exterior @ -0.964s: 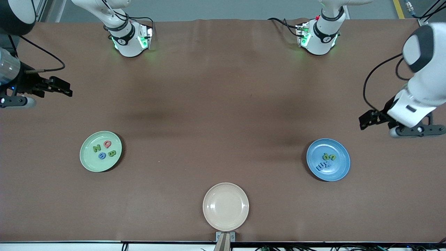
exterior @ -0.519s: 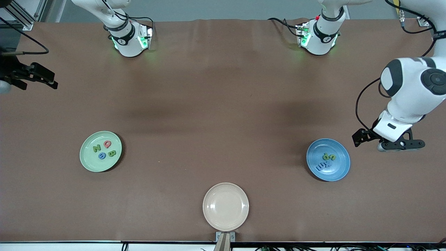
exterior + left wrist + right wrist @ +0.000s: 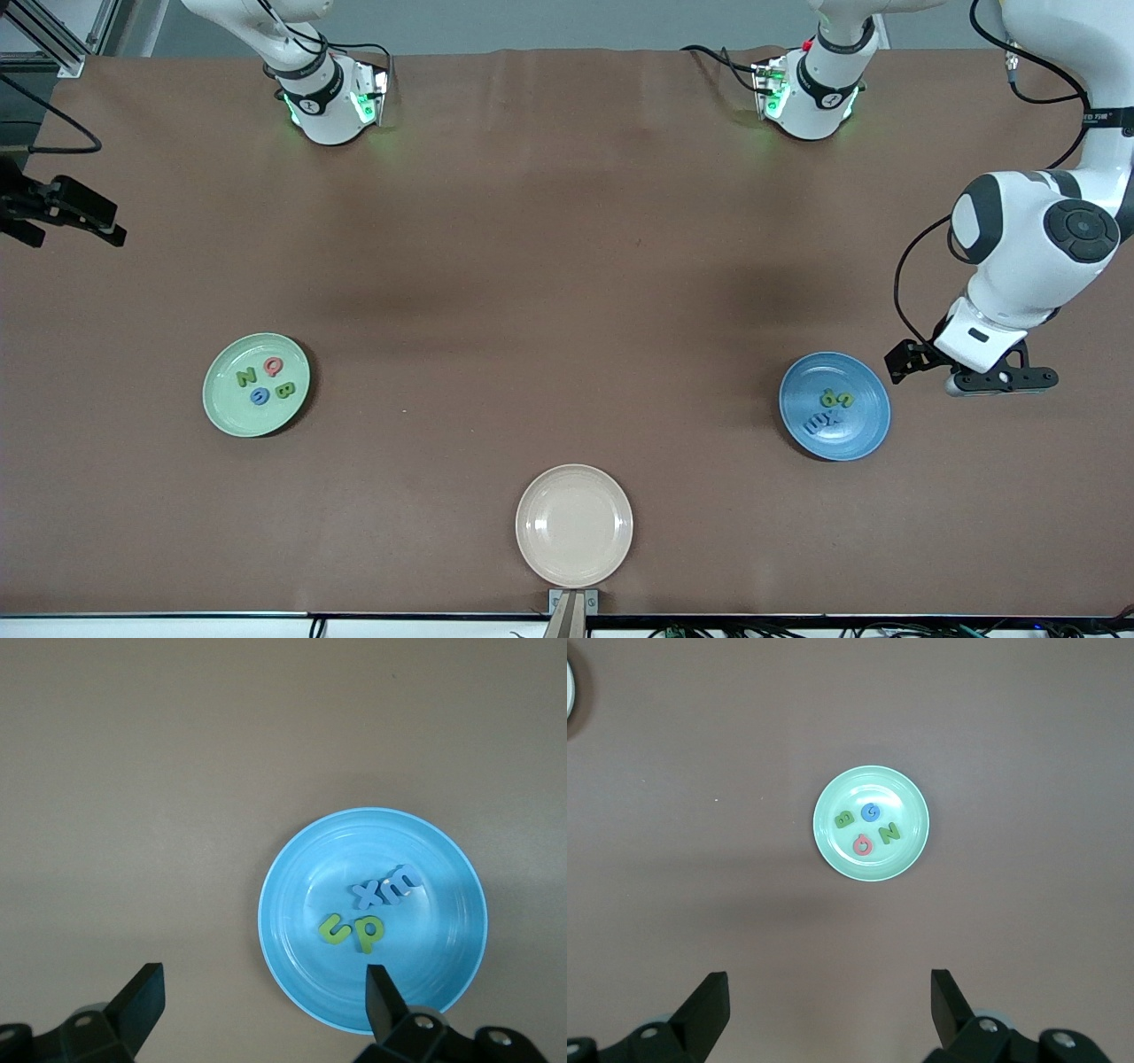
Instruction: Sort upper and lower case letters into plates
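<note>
The mint green plate [image 3: 223, 409] [image 3: 868, 784] holds several upper case letters [image 3: 266, 381]: green N and B, a red one and a blue G. The blue plate [image 3: 866, 436] [image 3: 443, 948] holds several lower case letters [image 3: 830, 410] [image 3: 368, 912], blue x and m and two green ones. My left gripper [image 3: 997, 381] [image 3: 263, 983] hangs open and empty over the table just beside the blue plate, toward the left arm's end. My right gripper [image 3: 828, 983] is open and empty, high over bare table, with the green plate well away from it.
An empty cream plate [image 3: 574, 525] sits near the table's front edge at the middle. Only the black wrist part of the right arm [image 3: 75, 211] shows in the front view, at the table's right-arm end. The two robot bases [image 3: 328, 97] stand along the back.
The left arm has swung down and in, bringing its gripper close beside the blue plate. The right arm has drawn back off its end of the table. Plates and letters have not moved.
</note>
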Robot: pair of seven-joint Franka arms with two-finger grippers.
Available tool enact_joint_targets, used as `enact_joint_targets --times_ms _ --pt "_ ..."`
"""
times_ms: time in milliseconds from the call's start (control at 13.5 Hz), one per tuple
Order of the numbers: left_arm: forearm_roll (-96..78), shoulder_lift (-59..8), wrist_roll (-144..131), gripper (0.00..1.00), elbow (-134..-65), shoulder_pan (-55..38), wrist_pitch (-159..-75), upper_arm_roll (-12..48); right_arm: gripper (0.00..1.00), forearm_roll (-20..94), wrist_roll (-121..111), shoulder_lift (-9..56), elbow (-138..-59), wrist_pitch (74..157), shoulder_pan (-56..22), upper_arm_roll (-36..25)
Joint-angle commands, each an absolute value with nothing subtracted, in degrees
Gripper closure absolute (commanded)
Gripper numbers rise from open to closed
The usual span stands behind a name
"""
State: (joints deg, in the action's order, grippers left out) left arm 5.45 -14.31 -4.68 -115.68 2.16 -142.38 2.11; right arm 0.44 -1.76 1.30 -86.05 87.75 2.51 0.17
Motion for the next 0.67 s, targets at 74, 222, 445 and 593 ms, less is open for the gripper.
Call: enact_joint_targets --times_ms 74,222,445,593 --pt "6.50 -13.62 -4.83 0.00 -116.01 2.20 -142.73 2.20 0.00 0.18 -1.05 1.67 -84.64 87.19 3.60 0.97" --pt "6.50 -13.45 -4.66 0.00 -115.84 2.20 -142.73 2.20 0.00 0.18 -1.05 1.67 -84.64 87.10 3.60 0.97" --pt "6.50 -11.00 -4.13 0.00 -115.05 2.11 -141.51 2.29 0.00 0.18 -1.05 1.58 -84.64 87.10 3.60 0.97" --pt "6.50 -8.27 -4.04 0.00 -114.09 2.11 -136.96 2.46 0.00 0.18 -1.05 1.58 -84.64 87.10 3.60 0.97"
